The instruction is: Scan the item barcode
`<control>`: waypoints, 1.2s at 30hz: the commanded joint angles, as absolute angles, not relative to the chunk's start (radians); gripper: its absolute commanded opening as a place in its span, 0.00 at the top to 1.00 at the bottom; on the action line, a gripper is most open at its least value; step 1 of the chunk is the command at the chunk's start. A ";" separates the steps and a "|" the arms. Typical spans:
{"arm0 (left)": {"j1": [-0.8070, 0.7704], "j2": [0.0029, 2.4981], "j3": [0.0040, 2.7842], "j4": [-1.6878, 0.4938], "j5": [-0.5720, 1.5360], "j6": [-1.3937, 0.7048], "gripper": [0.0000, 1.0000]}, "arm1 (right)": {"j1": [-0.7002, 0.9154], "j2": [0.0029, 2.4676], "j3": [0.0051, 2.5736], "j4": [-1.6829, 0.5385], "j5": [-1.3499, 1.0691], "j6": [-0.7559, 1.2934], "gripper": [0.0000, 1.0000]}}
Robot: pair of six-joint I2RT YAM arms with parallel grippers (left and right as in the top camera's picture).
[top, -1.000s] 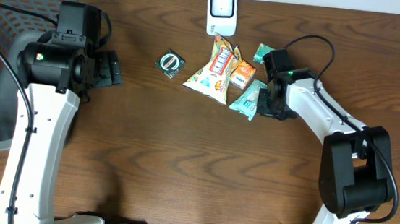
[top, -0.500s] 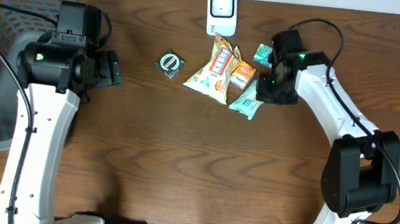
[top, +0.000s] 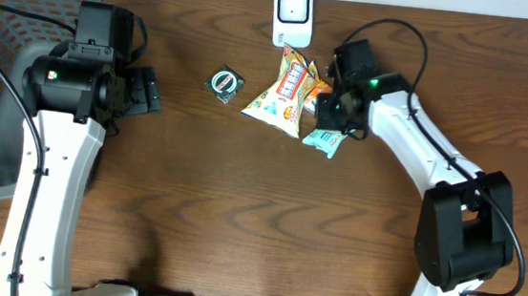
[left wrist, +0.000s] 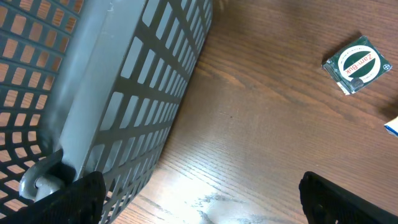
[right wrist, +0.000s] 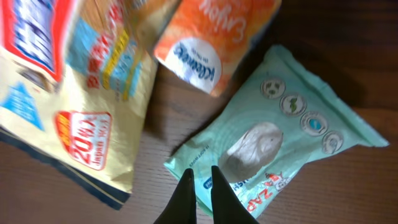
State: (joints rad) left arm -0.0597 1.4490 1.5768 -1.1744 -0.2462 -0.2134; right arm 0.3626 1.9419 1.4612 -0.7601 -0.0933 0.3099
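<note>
Teal packet [right wrist: 283,140] flat on the counter [top: 238,222], just past the right gripper [right wrist: 200,186]; its 2 fingers [right wrist: 219,193] slightly apart, holding nothing, tips over the packet's lower-left edge. Orange packet [right wrist: 214,37] and yellow snack bag [right wrist: 74,93] just beside it. Right arm reaches in toward the pile, scanner [top: 292,14] behind it. Left gripper [left wrist: 199,205] fingers wide apart, empty, beside the basket [left wrist: 93,93].

My wooden table [top: 239,213] carries a scanner [top: 292,14] at its far edge. Near it lie a yellow snack bag [top: 283,94], an orange packet [top: 319,93], a teal pouch [top: 324,139] and a green tin [top: 224,82].
</note>
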 commanded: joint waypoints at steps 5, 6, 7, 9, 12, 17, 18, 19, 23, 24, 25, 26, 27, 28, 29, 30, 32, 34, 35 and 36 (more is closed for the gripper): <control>-0.054 1.442 1.586 -1.178 -0.263 -0.219 0.03 | 0.375 1.982 1.393 -0.744 0.044 0.321 0.97; -0.054 1.442 1.586 -1.178 -0.263 -0.219 0.02 | 0.374 1.989 1.390 -0.745 0.047 0.321 0.98; -0.054 1.442 1.586 -1.178 -0.263 -0.219 0.02 | 0.372 2.000 1.387 -0.746 0.049 0.321 0.99; -0.054 1.442 1.586 -1.178 -0.263 -0.219 0.02 | 0.370 2.012 1.387 -0.758 0.066 0.321 0.99; -0.054 1.442 1.586 -1.178 -0.263 -0.219 0.02 | 0.364 2.014 1.387 -0.786 0.128 0.339 0.99; -0.054 1.442 1.586 -1.178 -0.263 -0.219 0.02 | 0.353 2.009 1.388 -0.842 0.284 0.415 0.99; -0.054 1.442 1.586 -1.178 -0.263 -0.220 0.02 | 0.346 2.008 1.388 -0.855 0.318 0.415 0.99; -0.054 1.442 1.586 -1.178 -0.263 -0.219 0.02 | 0.340 2.007 1.390 -0.867 0.342 0.415 0.99; -0.054 1.442 1.586 -1.178 -0.263 -0.219 0.02 | 0.310 2.006 1.429 -0.925 0.375 0.414 0.98; -0.054 1.442 1.586 -1.178 -0.263 -0.219 0.02 | 0.306 2.006 1.444 -0.940 0.375 0.414 0.98; -0.054 1.442 1.586 -1.178 -0.263 -0.219 0.02 | 0.304 2.006 1.458 -0.956 0.375 0.414 0.97; -0.054 1.442 1.586 -1.178 -0.263 -0.220 0.02 | 0.305 2.006 1.477 -0.976 0.375 0.414 0.97; -0.054 1.442 1.586 -1.178 -0.263 -0.219 0.02 | 0.305 2.006 1.494 -0.992 0.374 0.414 0.96; -0.054 1.442 1.586 -1.178 -0.263 -0.219 0.02 | 0.305 2.006 1.514 -1.012 0.371 0.414 0.94; -0.054 1.442 1.586 -1.178 -0.263 -0.219 0.02 | 0.305 2.006 1.533 -1.029 0.364 0.411 0.92; -0.054 1.442 1.586 -1.178 -0.263 -0.219 0.02 | 0.305 2.006 1.553 -1.044 0.353 0.406 0.90; -0.054 1.442 1.586 -1.178 -0.263 -0.219 0.02 | 0.305 2.006 1.588 -1.062 0.303 0.373 0.87; -0.054 1.442 1.586 -1.178 -0.263 -0.219 0.02 | 0.306 2.006 1.612 -1.065 0.227 0.319 0.81; -0.054 1.442 1.586 -1.178 -0.263 -0.220 0.02 | 0.308 2.006 1.616 -1.063 0.199 0.300 0.77; -0.054 1.442 1.586 -1.178 -0.263 -0.219 0.02 | 0.310 2.006 1.617 -1.059 0.173 0.282 0.75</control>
